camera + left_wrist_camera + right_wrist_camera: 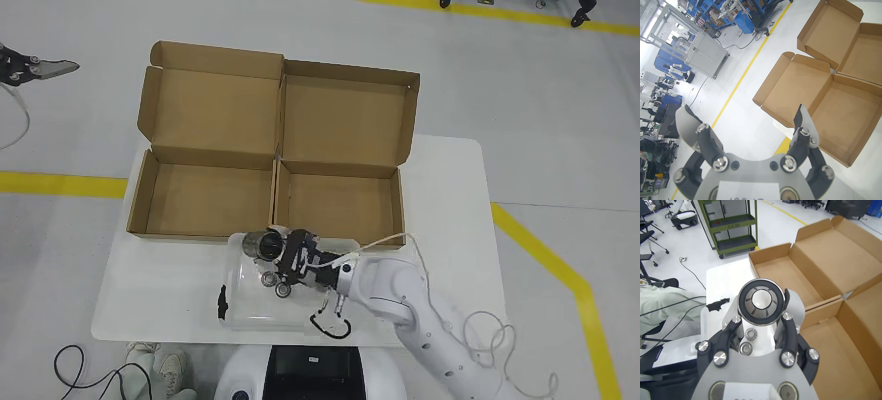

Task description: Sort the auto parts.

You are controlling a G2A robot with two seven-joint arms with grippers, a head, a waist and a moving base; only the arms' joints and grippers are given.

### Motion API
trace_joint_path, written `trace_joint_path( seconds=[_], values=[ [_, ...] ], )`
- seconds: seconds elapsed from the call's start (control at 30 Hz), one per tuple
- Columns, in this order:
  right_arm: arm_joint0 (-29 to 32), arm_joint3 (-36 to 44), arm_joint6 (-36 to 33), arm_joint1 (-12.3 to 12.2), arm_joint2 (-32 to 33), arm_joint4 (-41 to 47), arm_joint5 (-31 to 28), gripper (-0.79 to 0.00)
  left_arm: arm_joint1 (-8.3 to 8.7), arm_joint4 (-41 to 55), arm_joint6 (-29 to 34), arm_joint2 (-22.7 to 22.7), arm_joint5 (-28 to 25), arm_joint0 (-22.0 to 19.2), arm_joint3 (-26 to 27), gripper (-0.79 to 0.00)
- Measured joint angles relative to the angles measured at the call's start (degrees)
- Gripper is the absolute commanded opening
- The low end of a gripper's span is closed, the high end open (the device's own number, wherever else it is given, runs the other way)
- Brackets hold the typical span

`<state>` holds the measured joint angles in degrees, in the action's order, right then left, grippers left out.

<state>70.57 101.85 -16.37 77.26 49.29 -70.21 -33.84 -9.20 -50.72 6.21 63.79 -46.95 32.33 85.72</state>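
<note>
My right gripper (pixel 762 306) is shut on a large round metal bearing (pixel 761 302) with a black rim, held above the far end of a white tray (pixel 715 351). From above, the bearing (pixel 265 243) hangs over the tray (pixel 245 310) near where the two cardboard boxes meet. Two small bearings (pixel 751 333) (pixel 745 348) lie in the tray under the gripper (pixel 280 250). The left gripper (pixel 744 117) is open and holds nothing, out over the floor beyond the table's far left (pixel 45 68).
Two open cardboard boxes stand side by side at the back of the white table (pixel 450 230), the left box (pixel 200 200) beside the right one, lids folded back. A black scrap (pixel 221 300) lies at the tray's left end. Cables run across the floor.
</note>
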Motion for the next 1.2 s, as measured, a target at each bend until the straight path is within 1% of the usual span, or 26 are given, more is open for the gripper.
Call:
trace_joint_path(
  seconds=[0.13, 0.3, 0.43, 0.7, 1.2],
  values=[
    [-2.9, 1.3, 0.0, 0.2, -0.2, 1.1, -1.8, -0.785, 0.00, 0.0, 0.0, 0.0, 0.0, 0.0, 0.0, 0.000],
    [-7.6, 1.6, 3.2, 0.7, 0.5, 3.0, -2.8, -0.785, 0.00, 0.0, 0.0, 0.0, 0.0, 0.0, 0.0, 0.000],
    [-10.4, 2.7, 4.6, 0.9, 1.5, 3.0, -2.3, -0.785, 0.00, 0.0, 0.0, 0.0, 0.0, 0.0, 0.0, 0.000],
    [-14.7, 6.2, 3.0, 1.1, 3.4, 1.5, -0.8, -0.785, 0.00, 0.0, 0.0, 0.0, 0.0, 0.0, 0.0, 0.000],
    [-17.2, 8.1, 6.9, 1.5, 3.5, 0.0, 0.8, -0.785, 0.00, 0.0, 0.0, 0.0, 0.0, 0.0, 0.0, 0.000]
  ],
)
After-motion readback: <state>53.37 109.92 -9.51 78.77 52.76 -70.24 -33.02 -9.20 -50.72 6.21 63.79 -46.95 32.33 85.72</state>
